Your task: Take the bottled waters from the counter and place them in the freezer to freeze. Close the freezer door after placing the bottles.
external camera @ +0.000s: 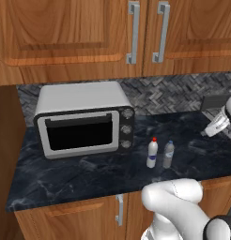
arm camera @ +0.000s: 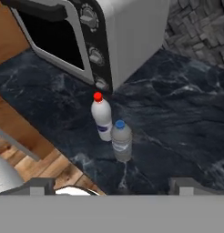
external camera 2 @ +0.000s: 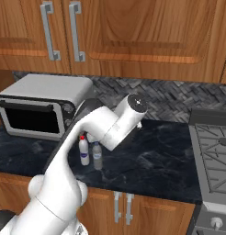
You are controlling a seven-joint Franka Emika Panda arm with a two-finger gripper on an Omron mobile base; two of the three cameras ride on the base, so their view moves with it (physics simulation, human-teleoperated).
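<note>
Clearly the 2 bottles, white bottle (arm camera: 101, 118) and clear bottle (arm camera: 121, 141), stand upright, close together, near the counter's (arm camera: 177, 113) front edge, directly ahead of and below the gripper (arm camera: 114, 184), whose jaws are spread, empty.

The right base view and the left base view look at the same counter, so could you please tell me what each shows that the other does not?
Right base view alone: a clear view of the stove at the counter's right end. Left base view alone: a clear view of the brown side panel left of the toaster oven. Both: that oven, the counter, the red-capped bottle standing beside the clear bottle, and the upper cabinets.
</note>
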